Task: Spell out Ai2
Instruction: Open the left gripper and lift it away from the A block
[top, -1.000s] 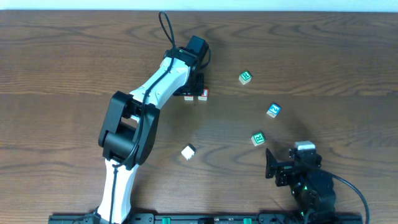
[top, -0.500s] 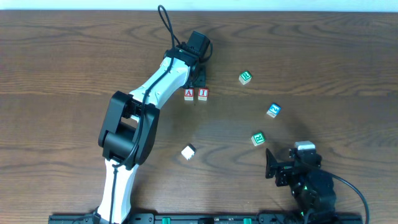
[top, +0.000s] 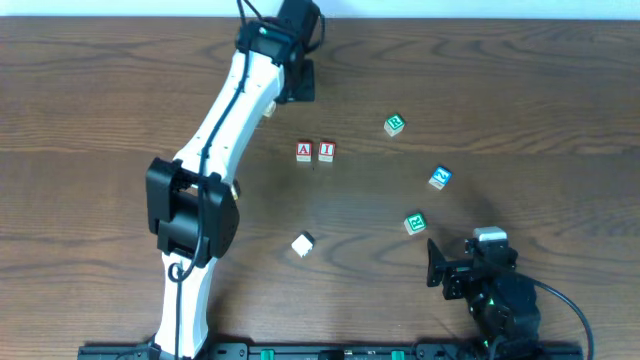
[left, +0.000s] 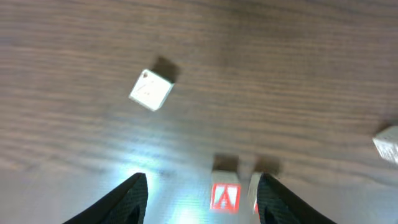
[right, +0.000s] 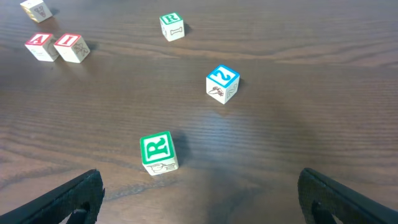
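Two adjacent, A (top: 304, 151) + I (top: 327, 151), row L-R, upright, 2 (top: 440, 177) tilted

The table (top: 540, 80) is dark brown wood, grain visible, smooth with a faint sheen. The A block (top: 304, 151), I block (top: 326, 151) and 2 block (top: 439, 177) look matt white with printed colour. The left arm (top: 232, 105) has smooth white plastic shells and black joints.

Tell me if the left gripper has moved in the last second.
Yes. The left gripper has drawn away from the A block and I block, upward in the overhead view.
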